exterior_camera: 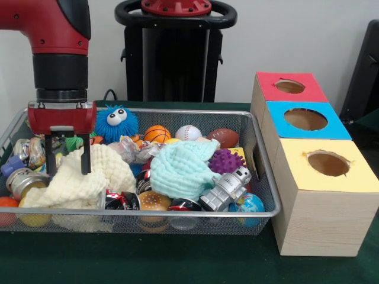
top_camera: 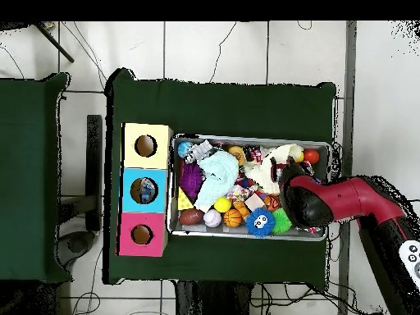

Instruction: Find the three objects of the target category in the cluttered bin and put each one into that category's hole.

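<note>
The silver wire-mesh bin (exterior_camera: 177, 211) is full of toys, cloths and cans; it also shows in the overhead view (top_camera: 246, 138). My gripper (exterior_camera: 68, 168) hangs over the bin's left end, open, with its black fingers (exterior_camera: 86, 158) down on a cream cloth (exterior_camera: 98, 177). A crumpled clear plastic wrapper (exterior_camera: 133, 148) lies just right of the gripper, between the cream cloth and a mint cloth (exterior_camera: 180, 168). Another clear packet (exterior_camera: 34, 151) shows left of the fingers. The red-topped box's hole (exterior_camera: 289, 86) is at the far right, apart from the bin. In the overhead view my gripper's fingers show past the end of the arm.
The blue-topped box's hole (exterior_camera: 305, 119) and the yellow-topped box's hole (exterior_camera: 327, 163) are in line with the red one. A blue furry ball (exterior_camera: 115, 123), a purple spiky ball (exterior_camera: 225, 160), a silver toy robot (exterior_camera: 228, 188) and cans (exterior_camera: 23, 180) crowd the bin.
</note>
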